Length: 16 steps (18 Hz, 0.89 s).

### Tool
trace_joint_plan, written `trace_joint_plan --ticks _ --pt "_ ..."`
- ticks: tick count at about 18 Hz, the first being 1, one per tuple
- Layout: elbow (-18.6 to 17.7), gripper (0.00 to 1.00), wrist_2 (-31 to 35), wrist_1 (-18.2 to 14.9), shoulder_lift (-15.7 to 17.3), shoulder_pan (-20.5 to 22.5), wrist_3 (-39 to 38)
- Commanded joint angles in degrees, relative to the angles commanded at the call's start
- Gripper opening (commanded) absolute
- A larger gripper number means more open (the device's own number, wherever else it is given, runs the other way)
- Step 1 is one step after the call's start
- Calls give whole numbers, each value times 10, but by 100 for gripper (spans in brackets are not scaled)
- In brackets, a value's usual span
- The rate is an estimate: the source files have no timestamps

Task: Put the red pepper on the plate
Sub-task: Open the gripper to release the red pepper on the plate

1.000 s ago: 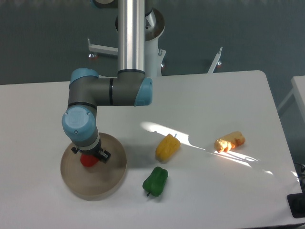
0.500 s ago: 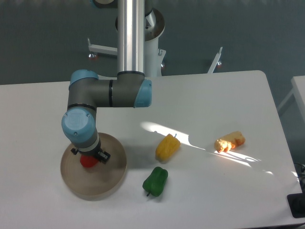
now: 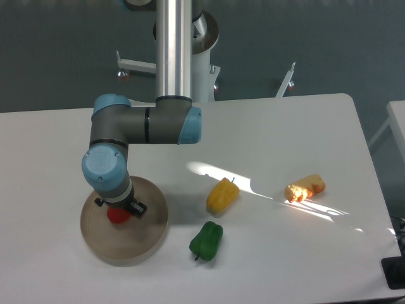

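The gripper (image 3: pixel 117 209) hangs over the plate (image 3: pixel 124 244), its fingers hidden under the wrist, so whether they clamp the red pepper (image 3: pixel 116 215) directly below cannot be told. The pepper sits over the plate's left-centre. Off to the gripper's right lie a yellow pepper (image 3: pixel 223 195) and a green pepper (image 3: pixel 206 240).

Arm (image 3: pixel 142 123) bent at elbow, wrist pointing down, hand (image 3: pixel 118 209) mostly hidden beneath it

Glossy red pepper (image 3: pixel 116 215) on beige-tan plate (image 3: pixel 136 244); to plate's right, yellow pepper (image 3: pixel 222 196) and green pepper (image 3: pixel 206 240). White worktop (image 3: pixel 285 139). Grey arm (image 3: pixel 136 124), light-blue caps.
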Motion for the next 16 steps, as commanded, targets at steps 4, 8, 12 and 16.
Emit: trace_joint_plan --ticks 4,8,12,16 --pt "0 69 0 -1 1 0 0" --pt "0 73 -1 -1 1 -2 0" --pt "1 82 -2 -2 2 -2 1" --pt "2 97 -4 -5 8 -2 7"
